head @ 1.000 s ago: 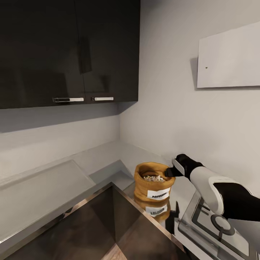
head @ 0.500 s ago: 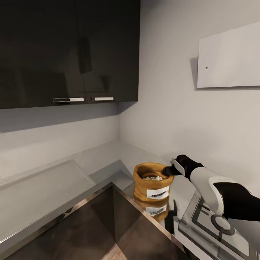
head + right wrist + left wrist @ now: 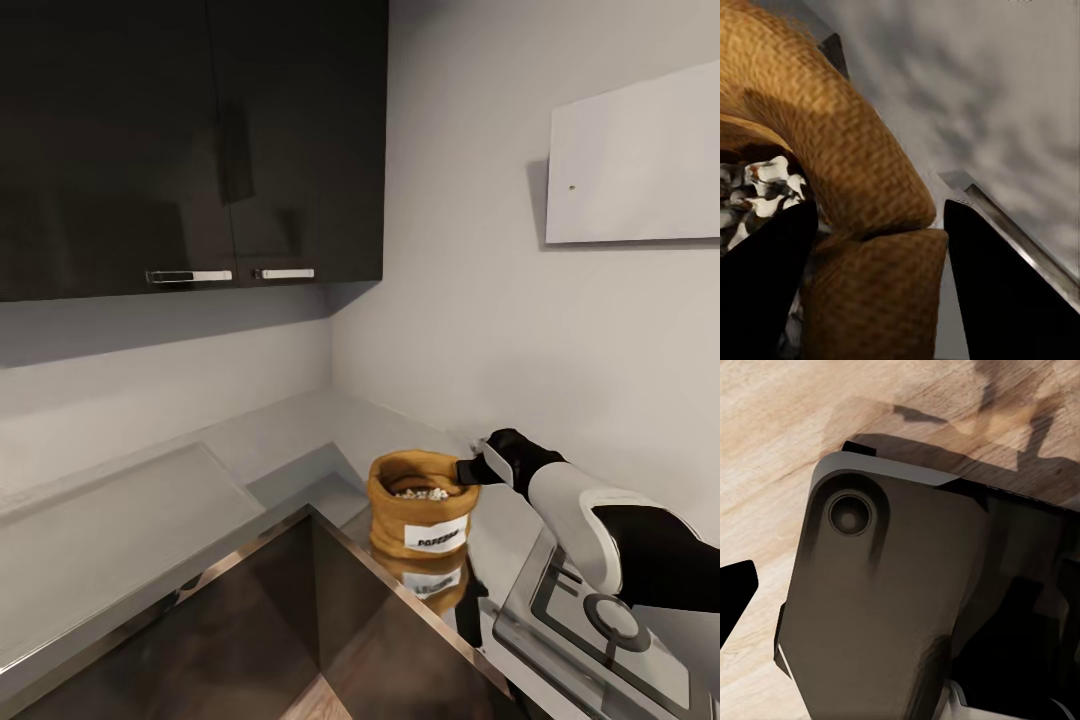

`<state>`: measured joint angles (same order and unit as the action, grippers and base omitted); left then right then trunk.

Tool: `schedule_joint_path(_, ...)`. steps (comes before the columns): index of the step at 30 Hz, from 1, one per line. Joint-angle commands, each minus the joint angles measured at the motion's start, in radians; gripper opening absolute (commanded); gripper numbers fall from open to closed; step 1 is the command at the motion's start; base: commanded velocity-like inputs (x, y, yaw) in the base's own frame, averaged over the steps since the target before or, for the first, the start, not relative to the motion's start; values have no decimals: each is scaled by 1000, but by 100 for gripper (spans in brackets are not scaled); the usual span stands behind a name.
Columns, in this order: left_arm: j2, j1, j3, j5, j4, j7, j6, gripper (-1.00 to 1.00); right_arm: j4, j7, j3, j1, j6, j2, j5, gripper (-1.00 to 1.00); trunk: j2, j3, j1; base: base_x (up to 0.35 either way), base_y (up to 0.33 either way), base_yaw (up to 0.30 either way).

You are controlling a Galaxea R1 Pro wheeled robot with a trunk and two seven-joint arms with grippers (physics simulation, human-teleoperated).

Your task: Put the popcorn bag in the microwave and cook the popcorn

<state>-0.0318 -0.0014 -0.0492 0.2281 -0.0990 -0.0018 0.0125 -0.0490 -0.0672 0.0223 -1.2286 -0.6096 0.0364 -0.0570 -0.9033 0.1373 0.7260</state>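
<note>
The popcorn bag (image 3: 420,506) stands upright on the countertop (image 3: 300,430) in the corner, near the counter's front edge, with pale kernels showing inside its rolled rim. The right gripper (image 3: 468,472) sits at the rim on the side nearest the wall; in the right wrist view one dark finger (image 3: 761,285) is inside the bag over the kernels and the other outside, the rolled rim (image 3: 862,172) between them. The jaws straddle the cloth with a gap, so they look open, not yet clamped. To do this well, I judge the fingers should go deeper over the roll before closing (burlap may give and slip), then lift straight up so nothing spills. The white label (image 3: 436,537) carries dark lettering that seems to read "POPCORN", though it is small. The left gripper's state I cannot tell.
</note>
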Motion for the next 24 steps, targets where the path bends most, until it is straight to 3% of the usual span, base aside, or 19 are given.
schedule_joint_path(1, 0, 0, -5, 3, -1, 0, 1, 100, -2, -6, -1, 0, -6, 0, -2, -100, -1, 1, 0, 0, 0, 0)
schedule_joint_path(16, 0, 0, -5, 3, -1, -1, 1, 100, -22, -4, 3, 0, -35, 6, -9, -100, -1, 1, 0, 0, 0, 0)
schedule_joint_path(18, 0, 0, -5, 3, -1, -1, 1, 100, -34, -4, -3, 0, -95, 3, -8, -100, -1, 1, 0, 0, 0, 0)
schedule_joint_path(22, 0, 0, -5, 3, -1, -1, 1, 100, -249, -3, -12, 0, -308, -1, 4, -100, -1, 1, 0, 0, 0, 0)
schedule_joint_path(24, 0, 0, -5, 3, -1, -1, 1, 100, -293, -4, -14, 0, -368, -3, 6, -100, -1, 1, 0, 0, 0, 0)
